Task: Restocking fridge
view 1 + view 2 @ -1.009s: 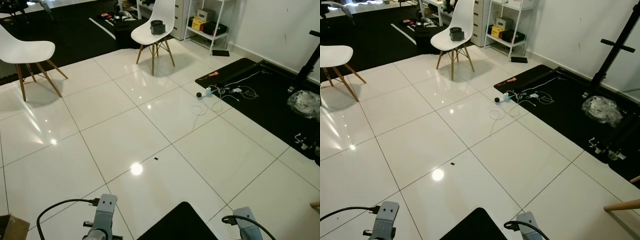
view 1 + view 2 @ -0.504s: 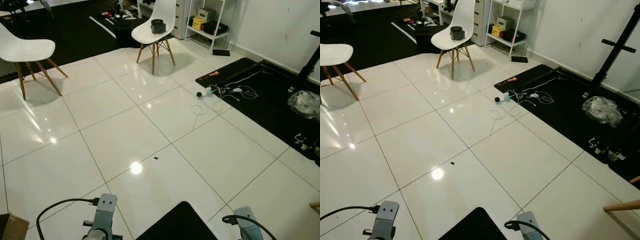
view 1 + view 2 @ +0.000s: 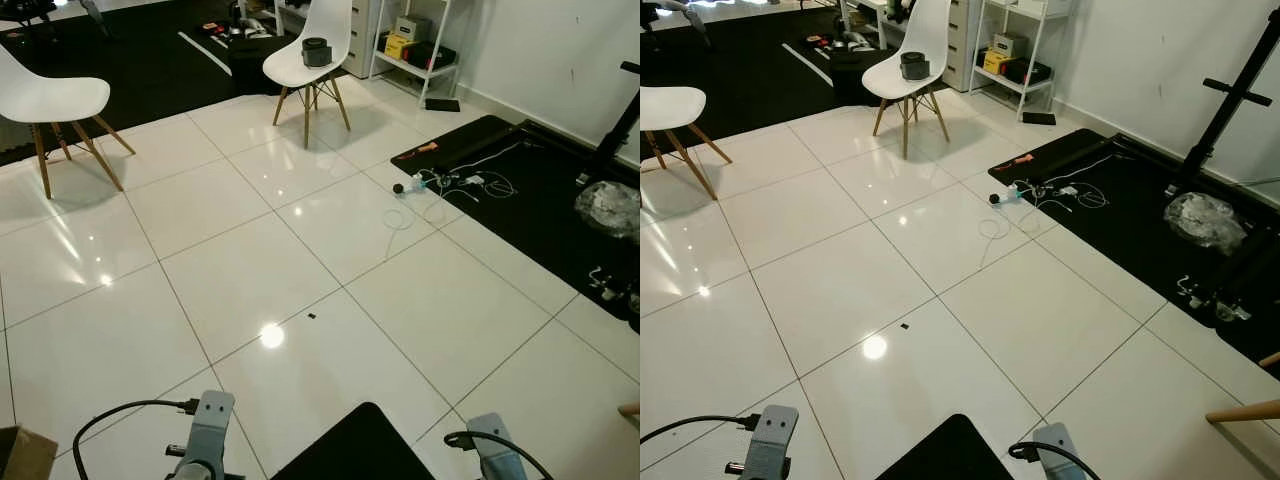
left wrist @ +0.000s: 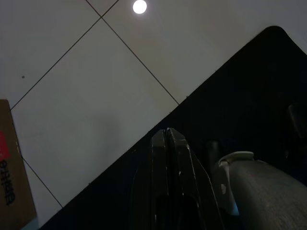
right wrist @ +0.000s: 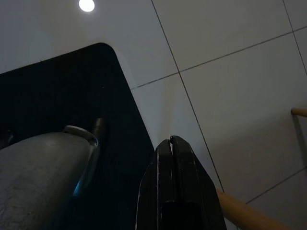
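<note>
Both grippers are pressed shut on nothing right now. Our left gripper (image 4: 166, 136) hangs with its two black fingers touching over the dark mat, a cardboard box (image 4: 13, 167) lying just beside it on the tile. Our right gripper (image 5: 171, 143) is the same deal, fingers together and empty, hanging over the edge of that mat, with a wooden leg (image 5: 244, 211) near it.

Further out it's mostly glossy white floor (image 3: 250, 270). There's a white chair (image 3: 312, 50) with a dark round thing on its seat, a second white chair (image 3: 50, 100) off to the left, a tangle of cables (image 3: 450, 185) on a black mat, and a shelf unit (image 3: 415, 40) by the wall.

No fridge here, and nothing to stock it with, so we can't judge how the groceries will handle or where to grab them. Our guess: we're between stops, and finding the fridge comes first.
</note>
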Tool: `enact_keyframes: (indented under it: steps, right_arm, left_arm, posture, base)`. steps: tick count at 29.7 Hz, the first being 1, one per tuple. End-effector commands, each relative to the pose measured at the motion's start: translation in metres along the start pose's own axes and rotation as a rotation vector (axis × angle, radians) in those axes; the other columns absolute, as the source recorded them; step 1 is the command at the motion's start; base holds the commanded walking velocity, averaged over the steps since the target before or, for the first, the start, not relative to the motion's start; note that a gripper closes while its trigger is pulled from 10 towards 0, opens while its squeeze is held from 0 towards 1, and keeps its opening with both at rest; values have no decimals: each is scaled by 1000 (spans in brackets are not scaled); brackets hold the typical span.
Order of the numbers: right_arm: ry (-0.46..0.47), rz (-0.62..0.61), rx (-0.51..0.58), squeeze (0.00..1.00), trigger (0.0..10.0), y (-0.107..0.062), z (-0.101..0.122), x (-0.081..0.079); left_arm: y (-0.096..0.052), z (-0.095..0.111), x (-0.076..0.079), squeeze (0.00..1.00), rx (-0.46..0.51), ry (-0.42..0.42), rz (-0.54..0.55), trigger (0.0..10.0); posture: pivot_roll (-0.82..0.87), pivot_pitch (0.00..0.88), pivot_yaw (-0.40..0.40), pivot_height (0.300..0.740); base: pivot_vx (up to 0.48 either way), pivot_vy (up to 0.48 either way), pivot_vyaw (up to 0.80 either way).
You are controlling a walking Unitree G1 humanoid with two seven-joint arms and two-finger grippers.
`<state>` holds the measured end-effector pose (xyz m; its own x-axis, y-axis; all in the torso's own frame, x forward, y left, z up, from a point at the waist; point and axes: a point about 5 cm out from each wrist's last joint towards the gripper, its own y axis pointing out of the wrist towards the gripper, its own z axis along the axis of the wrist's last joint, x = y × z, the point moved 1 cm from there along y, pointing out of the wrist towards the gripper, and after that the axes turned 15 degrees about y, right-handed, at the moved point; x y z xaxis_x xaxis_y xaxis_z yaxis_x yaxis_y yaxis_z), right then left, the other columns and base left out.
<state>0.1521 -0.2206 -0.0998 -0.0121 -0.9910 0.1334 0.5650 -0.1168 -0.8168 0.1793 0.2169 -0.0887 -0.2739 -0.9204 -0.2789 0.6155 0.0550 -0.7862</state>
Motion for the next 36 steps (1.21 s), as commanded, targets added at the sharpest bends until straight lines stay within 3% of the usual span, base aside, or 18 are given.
enact_keyframes:
  steps: [1, 17, 36]
  right_arm:
    - [-11, -5, -3, 0, 10000, -1, -2, 3]
    - [27, -8, -11, 0, 10000, -1, -5, 2]
    - [35, -11, -9, 0, 10000, -1, -3, 3]
  left_arm:
    - [-2, -8, 2, 0, -23, 4, -3, 10000]
    - [-2, -8, 3, 0, -25, -2, -6, 10000]
    - [-2, -10, 5, 0, -35, -3, -9, 10000]
  posture:
    - [28, 59, -34, 740]
    - [28, 63, -34, 740]
    - [30, 67, -36, 740]
  base:
    - [0, 0, 0]
    - [0, 0, 0]
    - [0, 0, -772]
